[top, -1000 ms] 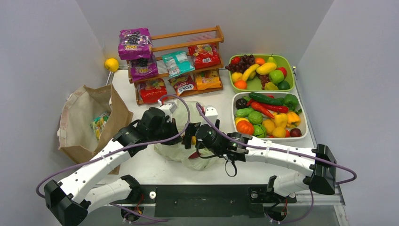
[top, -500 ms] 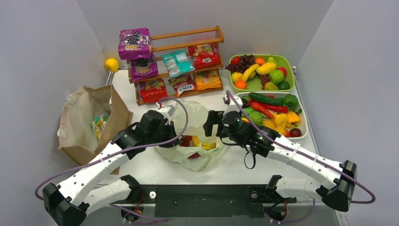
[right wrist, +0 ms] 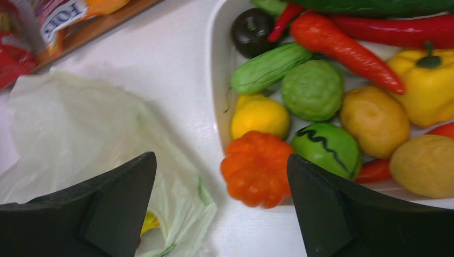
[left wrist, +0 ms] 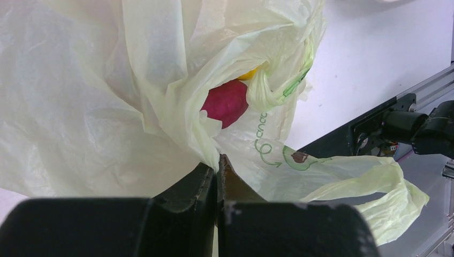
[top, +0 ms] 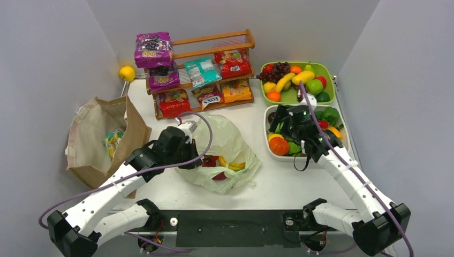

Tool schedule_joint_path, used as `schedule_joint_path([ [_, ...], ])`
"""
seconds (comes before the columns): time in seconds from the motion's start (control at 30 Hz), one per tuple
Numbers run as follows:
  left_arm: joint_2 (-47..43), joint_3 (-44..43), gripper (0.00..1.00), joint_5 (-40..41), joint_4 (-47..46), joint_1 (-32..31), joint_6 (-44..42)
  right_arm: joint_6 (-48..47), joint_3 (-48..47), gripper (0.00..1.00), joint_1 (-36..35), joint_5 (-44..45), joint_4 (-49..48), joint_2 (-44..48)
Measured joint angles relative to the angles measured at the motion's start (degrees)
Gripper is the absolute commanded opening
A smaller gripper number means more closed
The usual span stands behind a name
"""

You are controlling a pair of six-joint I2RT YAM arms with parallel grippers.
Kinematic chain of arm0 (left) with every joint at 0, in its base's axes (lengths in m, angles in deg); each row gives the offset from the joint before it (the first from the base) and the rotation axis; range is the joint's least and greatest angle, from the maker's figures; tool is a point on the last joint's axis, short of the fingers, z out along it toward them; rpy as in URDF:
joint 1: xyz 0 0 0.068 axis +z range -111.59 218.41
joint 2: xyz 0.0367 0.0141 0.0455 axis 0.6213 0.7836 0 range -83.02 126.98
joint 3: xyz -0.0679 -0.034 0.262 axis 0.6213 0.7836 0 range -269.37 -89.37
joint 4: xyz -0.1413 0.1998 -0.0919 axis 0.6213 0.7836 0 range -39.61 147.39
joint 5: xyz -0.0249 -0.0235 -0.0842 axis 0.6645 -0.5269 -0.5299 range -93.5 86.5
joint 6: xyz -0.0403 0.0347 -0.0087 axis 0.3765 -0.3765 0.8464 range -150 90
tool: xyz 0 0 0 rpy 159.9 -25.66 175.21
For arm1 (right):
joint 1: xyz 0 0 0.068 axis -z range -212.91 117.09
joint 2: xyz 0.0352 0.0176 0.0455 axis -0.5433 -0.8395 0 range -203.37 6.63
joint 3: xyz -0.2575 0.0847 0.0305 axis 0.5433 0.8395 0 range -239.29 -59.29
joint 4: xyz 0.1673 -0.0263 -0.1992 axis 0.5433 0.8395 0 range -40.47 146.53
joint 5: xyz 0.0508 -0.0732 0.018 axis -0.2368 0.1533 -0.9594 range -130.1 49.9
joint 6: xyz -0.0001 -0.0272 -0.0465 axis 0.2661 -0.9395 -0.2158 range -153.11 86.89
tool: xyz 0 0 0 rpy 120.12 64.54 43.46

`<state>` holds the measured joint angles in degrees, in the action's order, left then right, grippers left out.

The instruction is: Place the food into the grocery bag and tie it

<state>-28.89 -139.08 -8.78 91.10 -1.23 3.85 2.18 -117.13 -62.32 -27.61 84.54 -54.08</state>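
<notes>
The pale green grocery bag (top: 227,144) lies crumpled at the table's middle, with a yellow banana bunch (top: 236,166) and red pieces (top: 211,160) showing through it. My left gripper (top: 194,159) is shut on a fold of the grocery bag (left wrist: 80,107) at its left edge. In the left wrist view a red fruit (left wrist: 225,101) sits in the bag's mouth and a loop handle (left wrist: 386,182) trails right. My right gripper (top: 284,122) hovers open over the white vegetable tray (top: 269,119), holding nothing. An orange pumpkin (right wrist: 256,168) lies below, between its fingers (right wrist: 123,203).
A green tray of fruit (top: 330,72) stands at the back right. A wooden rack (top: 214,40) with snack packets is at the back centre. A brown paper bag (top: 136,131) stands at the left, and a yellow ball (top: 127,73) lies behind it.
My right arm has swung away from the grocery bag to the right and now hangs over the vegetable tray. The left gripper has kept its hold on the bag.
</notes>
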Motion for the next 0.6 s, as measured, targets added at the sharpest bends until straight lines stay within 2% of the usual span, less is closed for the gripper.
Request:
schedule_joint_path([
  [0.17,-0.9,0.2,0.0,0.8,1.4,0.0,-0.3,-1.0,-4.0,0.87,11.7,-2.0,1.5,-4.9],
  [0.33,-2.2,1.2,0.0,2.2,2.5,0.0,-1.2,-1.6,-7.5,0.87,19.9,-2.9,2.3,-9.4],
  [0.6,-4.8,3.8,0.0,3.0,3.1,0.0,-1.6,-1.7,-8.3,0.88,34.8,-3.2,2.9,-12.3],
])
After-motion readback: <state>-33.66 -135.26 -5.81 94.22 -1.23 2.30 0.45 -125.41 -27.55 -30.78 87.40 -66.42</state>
